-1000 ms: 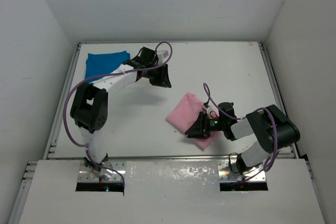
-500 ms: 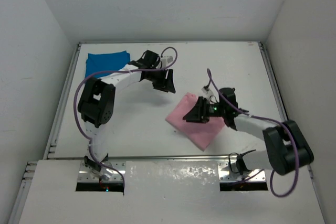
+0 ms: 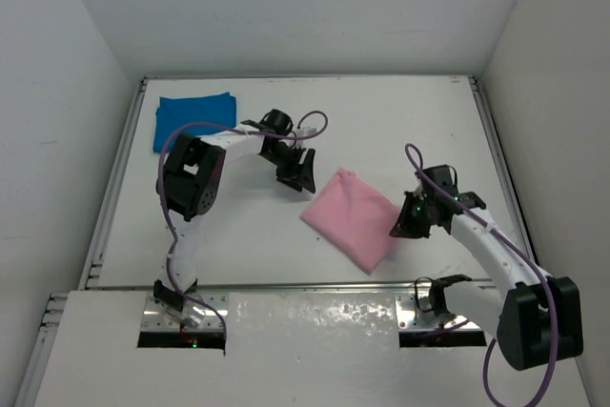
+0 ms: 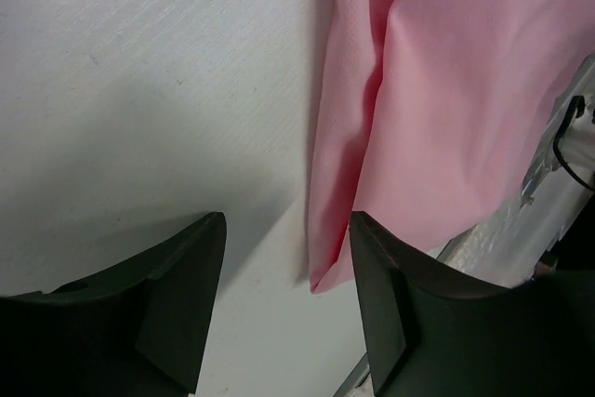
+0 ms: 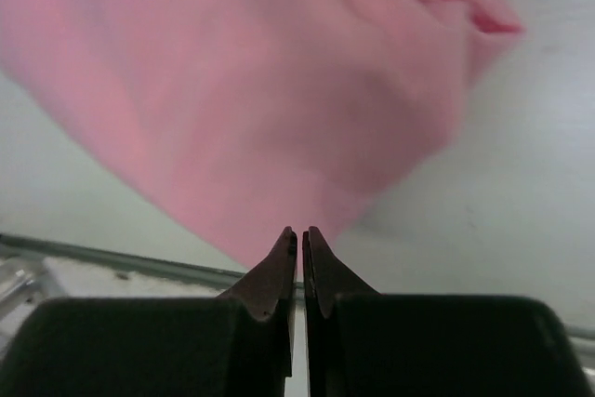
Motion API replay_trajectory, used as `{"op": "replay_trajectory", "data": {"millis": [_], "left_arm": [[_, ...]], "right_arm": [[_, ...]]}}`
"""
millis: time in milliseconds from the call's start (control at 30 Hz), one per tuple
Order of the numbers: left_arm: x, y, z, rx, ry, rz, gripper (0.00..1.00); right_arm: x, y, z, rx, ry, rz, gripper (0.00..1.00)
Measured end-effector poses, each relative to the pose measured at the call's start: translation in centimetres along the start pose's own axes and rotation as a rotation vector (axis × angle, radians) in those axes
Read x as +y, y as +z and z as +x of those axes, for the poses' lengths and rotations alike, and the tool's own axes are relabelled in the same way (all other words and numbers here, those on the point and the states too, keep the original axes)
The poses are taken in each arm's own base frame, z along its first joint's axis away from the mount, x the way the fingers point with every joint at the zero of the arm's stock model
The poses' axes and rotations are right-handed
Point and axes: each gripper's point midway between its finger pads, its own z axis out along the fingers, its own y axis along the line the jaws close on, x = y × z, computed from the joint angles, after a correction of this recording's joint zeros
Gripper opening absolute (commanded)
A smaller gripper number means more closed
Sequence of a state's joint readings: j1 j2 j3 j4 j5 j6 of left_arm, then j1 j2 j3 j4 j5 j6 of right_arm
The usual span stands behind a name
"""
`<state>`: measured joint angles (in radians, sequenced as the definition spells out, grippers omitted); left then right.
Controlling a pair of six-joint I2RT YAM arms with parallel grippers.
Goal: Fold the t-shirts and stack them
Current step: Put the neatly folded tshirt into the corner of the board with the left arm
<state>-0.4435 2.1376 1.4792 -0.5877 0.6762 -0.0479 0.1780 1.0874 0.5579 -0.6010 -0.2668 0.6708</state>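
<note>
The pink t-shirt (image 3: 351,218) lies folded as a tilted rectangle at the table's middle. The blue t-shirt (image 3: 193,116) lies folded at the far left corner. My left gripper (image 3: 297,173) hovers just off the pink shirt's upper left corner. In the left wrist view it (image 4: 288,267) is open, with the shirt's corner (image 4: 437,127) lying on the table beyond its fingers and nothing gripped. My right gripper (image 3: 405,226) sits at the pink shirt's right edge. The right wrist view shows its tips (image 5: 299,234) pressed together, with the pink cloth (image 5: 279,90) just ahead and none seen between them.
A raised metal rail (image 3: 286,285) runs along the table's near edge, and another (image 3: 500,169) borders the right side. White walls enclose the table on three sides. The left arm's purple cable (image 3: 315,123) loops above its wrist.
My right gripper has drawn back from over the pink shirt to its right edge and shut. My left gripper has come down toward the shirt's upper left corner and opened wider.
</note>
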Motion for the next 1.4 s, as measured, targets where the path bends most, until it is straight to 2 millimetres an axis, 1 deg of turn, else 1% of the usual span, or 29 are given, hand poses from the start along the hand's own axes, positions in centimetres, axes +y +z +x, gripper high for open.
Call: {"op": "replay_trajectory", "data": {"millis": [100,133,233,300,400,500,567,600,633,800,867,1033,1267,1400], "left_arm": [[-0.3,0.2,-0.1,-0.002,0.002,0.026,0.58],[-0.5,0.2,-0.2,-0.003,0.002,0.037,0.62],[-1.0,0.6,-0.5,0.001,0.006,0.079,0.63],[-1.4,1.0,-0.8,0.007,0.016,0.104,0.63],[-2.1,1.6,-0.9,0.017,0.046,0.128,0.63],[-2.8,2.1,-0.6,0.027,0.068,0.146,0.64],[-3.2,2.3,-0.5,0.035,0.077,0.158,0.67],[-3.4,2.4,-0.4,0.037,0.082,0.163,0.7],[-3.6,2.5,-0.5,0.041,0.086,0.169,0.7],[-4.1,3.0,-0.8,0.058,0.088,0.185,0.71],[-4.3,3.2,-0.9,0.062,0.093,0.184,0.71],[-4.3,3.5,-1.1,0.057,0.072,0.156,0.71],[-4.4,4.2,-2.4,0.005,0.052,0.095,0.71],[-4.3,4.2,-2.4,-0.018,0.052,0.054,0.71]], "right_arm": [[-2.2,-0.7,0.3,-0.017,0.003,0.109,0.02],[-2.9,-0.8,0.4,-0.016,0.004,0.148,0.02],[-5.2,-1.0,0.8,0.001,0.006,0.258,0.03],[-6.3,-0.9,1.0,0.02,0.006,0.31,0.03],[-7.4,-0.8,1.1,0.033,0.009,0.36,0.03],[-7.8,-0.9,0.9,0.028,0.007,0.376,0.03],[-7.9,-1.1,0.9,0.027,0.003,0.38,0.03],[-7.8,-1.2,0.8,0.023,0.001,0.378,0.03],[-7.6,-1.5,0.6,0.015,-0.004,0.374,0.03],[-5.5,-2.6,-1.9,-0.058,-0.029,0.317,0.05],[-4.9,-2.7,-2.3,-0.07,-0.035,0.293,0.05],[-4.4,-2.7,-2.2,-0.068,-0.043,0.26,0.06],[-4.0,-3.2,-2.4,-0.093,-0.066,0.237,0.06],[-3.9,-3.3,-2.5,-0.099,-0.074,0.231,0.06]]}}
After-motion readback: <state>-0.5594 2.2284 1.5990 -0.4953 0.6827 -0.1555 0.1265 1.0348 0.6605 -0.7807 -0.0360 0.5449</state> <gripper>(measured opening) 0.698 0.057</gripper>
